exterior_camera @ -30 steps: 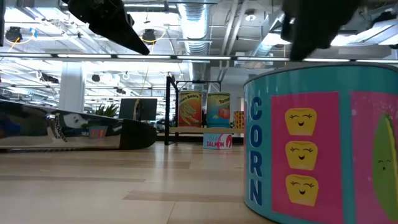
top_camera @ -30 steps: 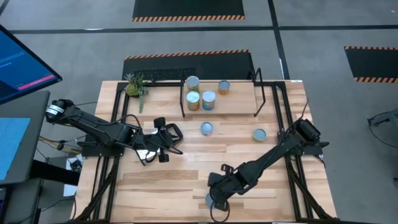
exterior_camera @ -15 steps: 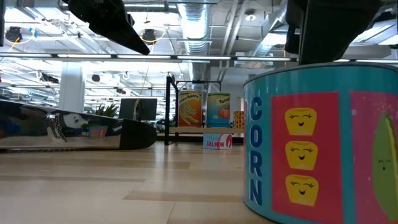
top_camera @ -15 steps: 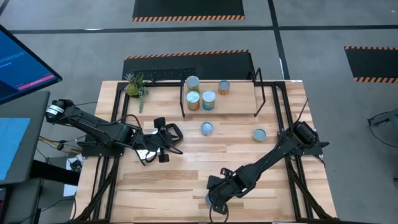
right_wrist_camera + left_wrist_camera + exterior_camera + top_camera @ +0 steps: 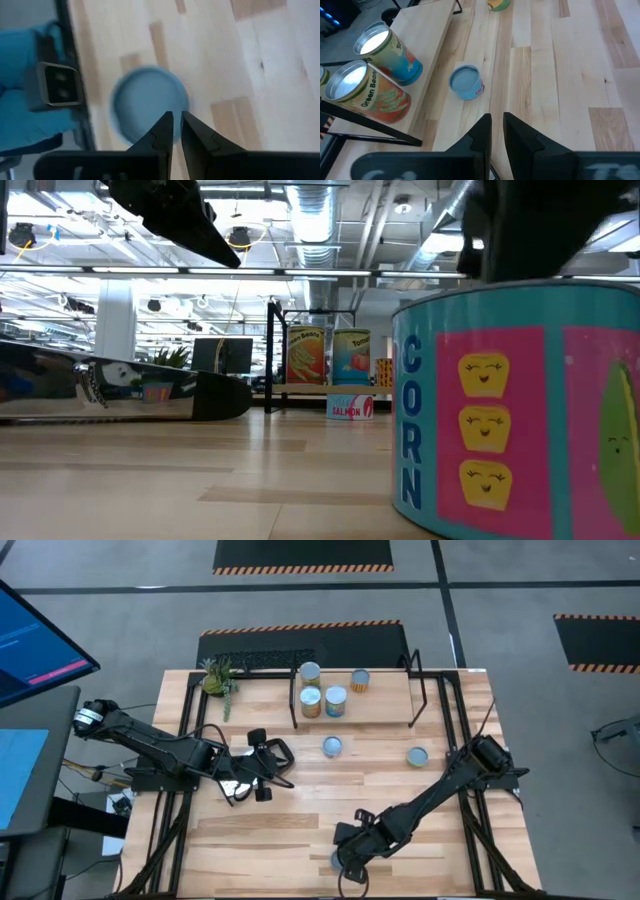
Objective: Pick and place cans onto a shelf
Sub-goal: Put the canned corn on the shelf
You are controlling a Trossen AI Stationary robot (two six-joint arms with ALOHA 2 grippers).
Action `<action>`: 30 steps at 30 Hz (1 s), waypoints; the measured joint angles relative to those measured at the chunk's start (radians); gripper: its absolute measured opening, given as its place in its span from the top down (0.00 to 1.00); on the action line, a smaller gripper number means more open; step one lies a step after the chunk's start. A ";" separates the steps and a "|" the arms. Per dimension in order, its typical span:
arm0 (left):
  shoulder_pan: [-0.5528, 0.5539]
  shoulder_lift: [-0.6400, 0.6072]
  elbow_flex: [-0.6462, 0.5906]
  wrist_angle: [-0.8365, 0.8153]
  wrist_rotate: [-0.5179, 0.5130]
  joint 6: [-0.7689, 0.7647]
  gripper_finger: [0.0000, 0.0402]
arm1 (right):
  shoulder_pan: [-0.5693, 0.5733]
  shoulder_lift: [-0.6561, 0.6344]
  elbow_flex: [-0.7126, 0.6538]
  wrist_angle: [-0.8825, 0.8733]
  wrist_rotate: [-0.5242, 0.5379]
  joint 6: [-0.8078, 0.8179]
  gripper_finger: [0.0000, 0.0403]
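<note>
Right wrist view shows you the right gripper (image 5: 173, 120) with its two dark fingers nearly pressed together, only a thin slit between them, and nothing held; their tips hang just over the round blue top of the corn can (image 5: 149, 102), which sits on the table (image 5: 280, 65) near its edge. In the high view your right gripper (image 5: 347, 858) is at the lower centre of the frame, covering most of that can. The low view fills its right half with the same can (image 5: 520, 405), teal with pink label panels, and the dark gripper sits right above its rim.

Your left gripper (image 5: 262, 772) waits left of centre in the high view, fingers likewise almost closed and empty. Its wrist view looks past them at the salmon can (image 5: 466, 83) standing alone on the boards. Another loose can (image 5: 417, 756) stands right of centre. The shelf (image 5: 385, 700) is at upper centre, with four cans at it: the green beans can (image 5: 367, 97), the tomato can (image 5: 387, 52), one behind (image 5: 309, 672) and one standing further right (image 5: 359, 682)
</note>
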 joint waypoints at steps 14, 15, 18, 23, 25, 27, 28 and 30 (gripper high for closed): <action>0.000 0.000 0.000 0.001 0.000 0.000 0.90 | -0.002 0.020 -0.047 0.093 -0.017 0.041 0.85; 0.000 0.000 0.000 0.002 0.000 0.000 0.90 | -0.002 0.023 -0.047 0.098 -0.020 0.041 0.85; 0.000 0.000 0.000 0.000 0.000 -0.006 0.90 | -0.002 0.044 -0.045 0.115 -0.020 0.051 0.85; 0.000 0.000 0.000 -0.005 0.000 -0.017 0.90 | -0.002 0.046 -0.044 0.118 0.014 0.063 0.96; 0.000 0.000 0.000 -0.003 0.000 -0.017 0.90 | -0.002 0.029 -0.044 0.102 0.069 0.065 0.97; 0.000 0.000 0.000 -0.003 0.000 -0.018 0.90 | -0.001 0.004 -0.034 0.053 0.124 0.073 0.98; 0.000 0.000 0.000 -0.003 0.000 -0.018 0.90 | -0.008 -0.012 -0.026 0.019 0.138 0.073 0.98; 0.000 0.000 0.000 -0.003 0.000 -0.018 0.90 | -0.013 -0.058 0.003 -0.088 0.184 0.064 0.99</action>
